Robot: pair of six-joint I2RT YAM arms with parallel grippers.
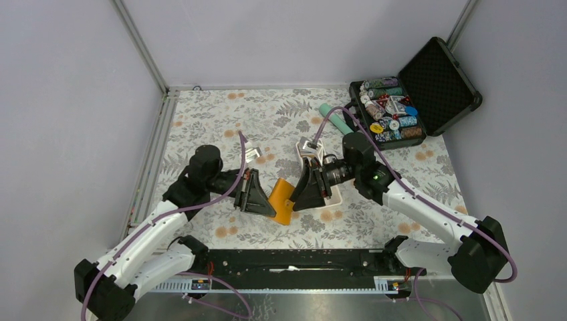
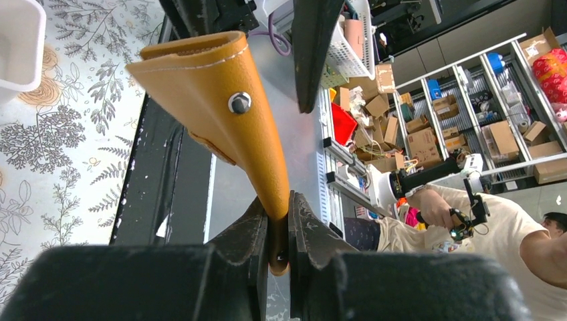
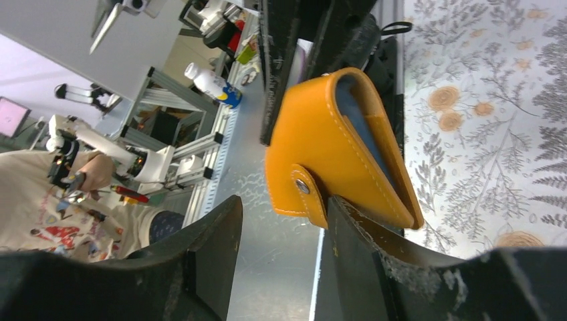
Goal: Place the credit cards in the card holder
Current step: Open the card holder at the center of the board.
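Card holder: raised above the floral surface, centre, toward the near edge. Left fingers clamped on one edge. Right fingers stand apart, straddling its snap tab (contact not determinable).

Top view is lit evenly from overhead, diffuse; only soft, short shadows are cast under the arms onto the bench. Focus is held across the frame, no glare seen. In both wrist views the near fingers are rendered dark and blurred. The card holder is brightly lit and sharp; a small highlight is caught on its snap. Background room is shown bright, slightly soft.
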